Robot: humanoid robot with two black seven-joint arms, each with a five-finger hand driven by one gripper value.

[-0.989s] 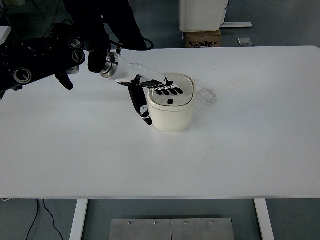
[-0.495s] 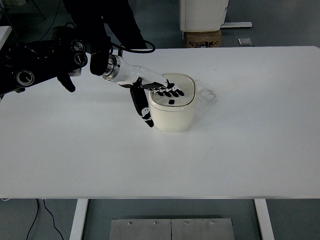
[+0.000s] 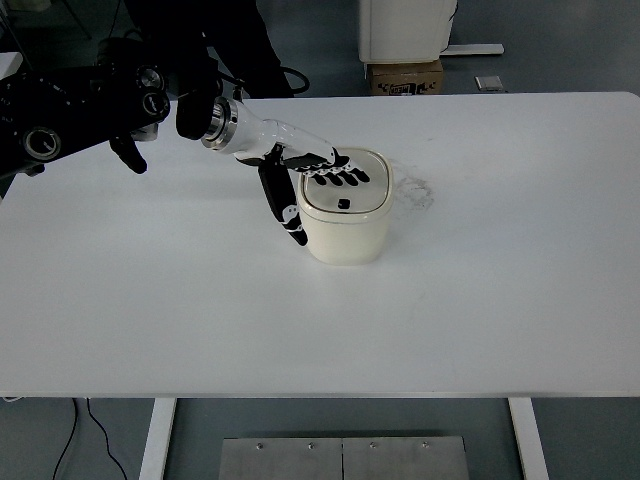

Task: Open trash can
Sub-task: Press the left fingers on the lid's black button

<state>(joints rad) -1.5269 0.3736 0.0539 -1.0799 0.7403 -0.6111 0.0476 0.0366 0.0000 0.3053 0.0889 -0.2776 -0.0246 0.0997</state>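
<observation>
A small cream trash can [image 3: 347,232] with a rounded square lid [image 3: 345,190] stands on the white table [image 3: 320,300], near the centre. A small dark button sits near the lid's front edge. My left hand [image 3: 315,180] reaches in from the upper left, fingers [image 3: 340,177] stretched flat over the lid's back part. Its thumb [image 3: 285,210] hangs down beside the can's left wall. The hand holds nothing. The lid looks closed. My right arm is out of view.
The black left arm [image 3: 80,110] fills the upper left corner. Faint grey smudges [image 3: 418,190] mark the table right of the can. Beyond the far edge stand a cardboard box [image 3: 405,77] and a white unit [image 3: 405,28] on the floor.
The left hand has shifted slightly up and back over the lid; the fingers now rest nearer its rear edge. The can has not moved.
</observation>
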